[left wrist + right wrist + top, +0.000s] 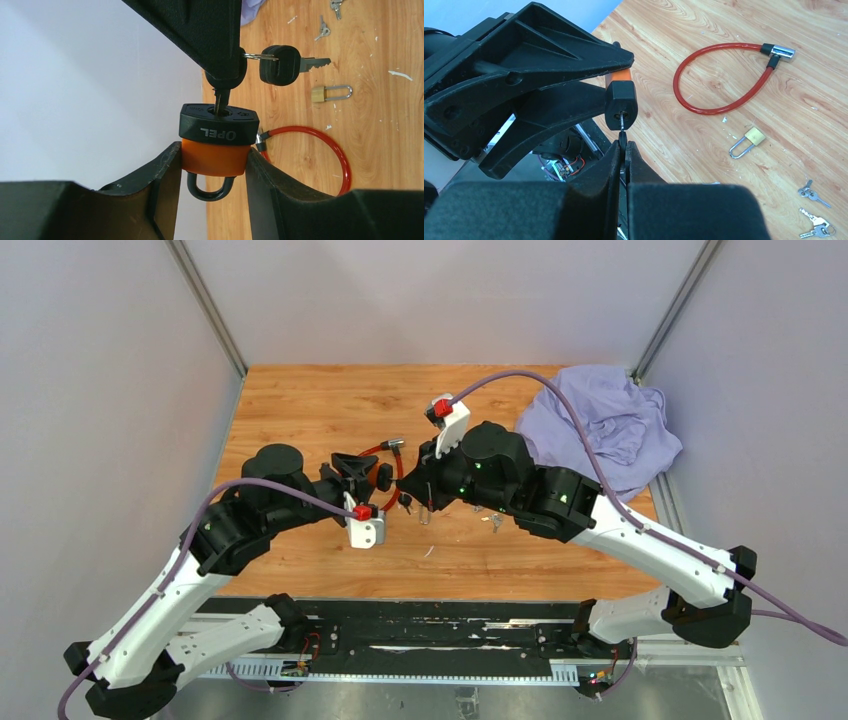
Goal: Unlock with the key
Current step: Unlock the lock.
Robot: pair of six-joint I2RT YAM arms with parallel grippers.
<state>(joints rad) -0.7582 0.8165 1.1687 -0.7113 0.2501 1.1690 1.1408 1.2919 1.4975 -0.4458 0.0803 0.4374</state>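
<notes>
Your orange-bodied, black-capped padlock (216, 132) is up off the wooden table (380, 150), clamped by its orange sides in the left gripper (214, 162) with the shackle tucked back between the fingers. The black-headed key (219, 100) sits in its keyway, pinched tight by the right gripper (624, 147). Watch the turn: if the right wrist rolls off the keyway's axis, that thin blade could bend or jam. The smooth orange body could twist in the left fingers instead of the cylinder giving, and the spare black-headed key (280, 65) dangling off the ring might snag.
</notes>
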